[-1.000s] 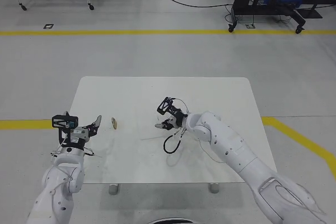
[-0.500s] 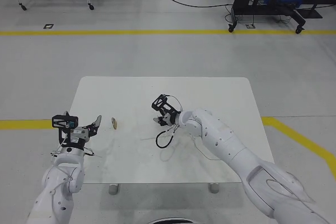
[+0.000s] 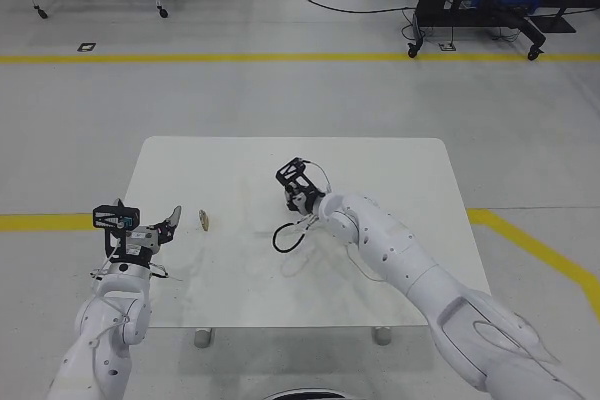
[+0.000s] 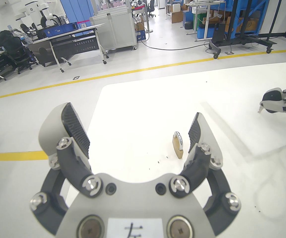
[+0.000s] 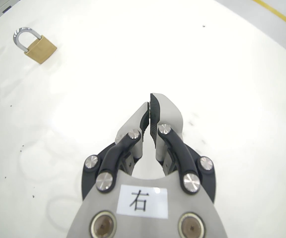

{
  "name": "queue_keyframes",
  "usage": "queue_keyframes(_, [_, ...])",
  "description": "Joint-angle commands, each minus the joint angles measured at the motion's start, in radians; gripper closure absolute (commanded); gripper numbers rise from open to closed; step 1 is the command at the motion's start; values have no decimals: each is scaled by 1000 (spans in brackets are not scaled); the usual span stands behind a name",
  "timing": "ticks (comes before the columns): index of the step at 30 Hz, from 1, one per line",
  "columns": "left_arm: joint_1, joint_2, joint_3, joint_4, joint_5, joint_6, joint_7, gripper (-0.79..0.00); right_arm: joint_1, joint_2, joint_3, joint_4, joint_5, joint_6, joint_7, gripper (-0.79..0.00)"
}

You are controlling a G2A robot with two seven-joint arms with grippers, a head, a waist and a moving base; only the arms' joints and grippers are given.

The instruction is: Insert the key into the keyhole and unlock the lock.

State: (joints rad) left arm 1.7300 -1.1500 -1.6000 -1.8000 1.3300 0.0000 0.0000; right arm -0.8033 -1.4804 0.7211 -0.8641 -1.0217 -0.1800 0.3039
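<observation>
Brass and steel, the padlock (image 3: 205, 219) stands upright on the white surface (image 3: 380, 170) near its left edge, its shackle seated in the body and pointing up. The left hand (image 3: 170, 228) sits at that same edge, released, its two ribbed fingers spread wide. In the left wrist view the padlock (image 4: 178, 144) shows between the fingers of the left hand (image 4: 133, 115), close beside one of them without touching it, on the surface (image 4: 133, 95).

The right hand (image 3: 292, 206) is held near the middle of the surface, well apart from the padlock. In the right wrist view the right hand (image 5: 149, 102) is clenched, its pads pressed together at the tips over the bare surface (image 5: 157, 38), with the padlock (image 5: 36, 46) farther off to one side. From the left wrist view, the right hand (image 4: 263, 105) has a small grey sliver poking out below its fingertips, apparently the key (image 4: 260, 109); little of it can be made out.

A black cable (image 3: 285, 240) hangs in a loop under the right wrist. A yellow line (image 3: 280, 57) crosses the floor beyond the surface.
</observation>
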Motion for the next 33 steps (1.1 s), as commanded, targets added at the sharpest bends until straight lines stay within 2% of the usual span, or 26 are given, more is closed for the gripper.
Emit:
queue_keyframes(1, [0, 0, 0, 0, 0, 0, 0, -785, -37, 17, 24, -71, -41, 41, -4, 0])
queue_keyframes(5, [0, 0, 0, 0, 0, 0, 0, -785, -123, 56, 82, -218, -127, 89, 19, 0])
queue_keyframes(10, [0, 0, 0, 0, 0, 0, 0, -785, -196, 91, 138, -333, -187, 36, 107, 0])
queue_keyframes(19, [0, 0, 0, 0, 0, 0, 0, -785, -196, 91, 138, -333, -187, 36, 107, 0])
queue_keyframes(22, [-5, 3, 14, -11, 45, -56, -25, -785, -203, 92, 141, -334, -186, 38, 99, 0])
queue_keyframes(28, [-63, 7, 97, -19, 172, -175, -169, -785, -207, 91, 146, -314, -177, 4, 115, 0])
queue_keyframes(33, [-120, 4, 150, -6, 214, -218, -235, -785, -196, 85, 135, -288, -173, -20, 112, 0])
